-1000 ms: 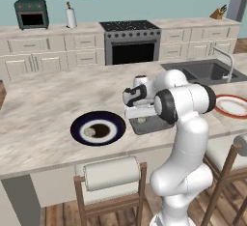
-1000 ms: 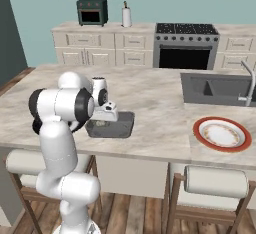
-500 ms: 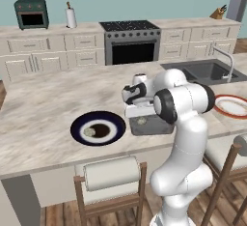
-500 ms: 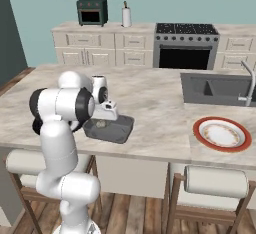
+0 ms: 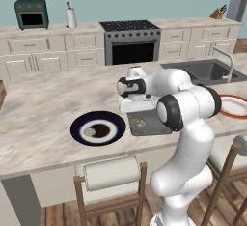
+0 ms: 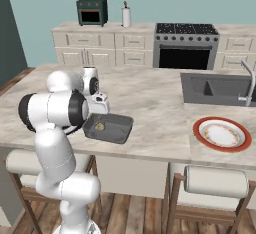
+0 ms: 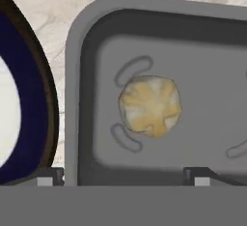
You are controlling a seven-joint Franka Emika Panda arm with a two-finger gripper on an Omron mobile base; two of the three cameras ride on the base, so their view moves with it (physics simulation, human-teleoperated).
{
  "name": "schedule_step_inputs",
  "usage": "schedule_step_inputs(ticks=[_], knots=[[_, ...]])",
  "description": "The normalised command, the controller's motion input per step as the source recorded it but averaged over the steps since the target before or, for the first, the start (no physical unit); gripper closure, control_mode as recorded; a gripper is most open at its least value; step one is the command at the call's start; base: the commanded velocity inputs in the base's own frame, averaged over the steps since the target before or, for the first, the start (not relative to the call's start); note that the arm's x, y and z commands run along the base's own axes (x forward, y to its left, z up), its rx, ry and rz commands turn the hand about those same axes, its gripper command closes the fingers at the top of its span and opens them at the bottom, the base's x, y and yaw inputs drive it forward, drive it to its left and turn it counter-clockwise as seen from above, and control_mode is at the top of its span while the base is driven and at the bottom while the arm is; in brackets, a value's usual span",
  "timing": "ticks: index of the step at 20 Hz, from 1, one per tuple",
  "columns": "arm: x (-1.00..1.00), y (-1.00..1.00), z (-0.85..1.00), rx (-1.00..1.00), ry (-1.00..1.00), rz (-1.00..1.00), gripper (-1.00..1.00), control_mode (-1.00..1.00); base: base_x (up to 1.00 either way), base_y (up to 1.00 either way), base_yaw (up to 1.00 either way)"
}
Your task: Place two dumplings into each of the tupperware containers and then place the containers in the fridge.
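One tupperware container (image 5: 153,126) (image 6: 118,131) (image 7: 72,75) sits on the island counter near its front edge. A single dumpling (image 5: 141,122) (image 6: 100,126) (image 7: 150,105) lies loose on its floor. My gripper (image 5: 137,108) (image 6: 100,107) (image 7: 123,177) hovers just above that dumpling, open, with nothing between its fingertips (image 7: 47,177). Another dumpling (image 5: 89,132) rests on the dark blue plate (image 5: 77,123) (image 7: 29,75) to the container's left. The fridge is out of view.
A red-rimmed plate (image 5: 236,106) (image 6: 222,134) lies on the counter to the right, in front of the sink (image 5: 207,70) (image 6: 215,88). Stools stand below the counter's front edge. The stove, toaster oven and paper towel roll line the back wall.
The jaws have spread wider over the container, and the dumpling now lies free on its floor. The arm has lifted up and back.
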Motion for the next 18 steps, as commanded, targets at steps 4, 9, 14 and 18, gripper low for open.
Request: schedule_step_inputs(ticks=[4,9,14,18], knots=[[0.02,1.00,0.14,0.00,0.36,0.11,-1.00,-1.00,0.00,0.00,0.00],[0.00,1.00,0.10,0.00,0.40,0.10,-1.00,-1.00,0.00,0.00,0.00],[-0.11,0.95,-0.01,-0.01,0.21,0.04,-1.00,-1.00,0.00,0.00,0.00],[0.03,0.50,-0.38,-0.01,-0.05,0.01,-1.00,-1.00,0.00,0.00,0.00]])
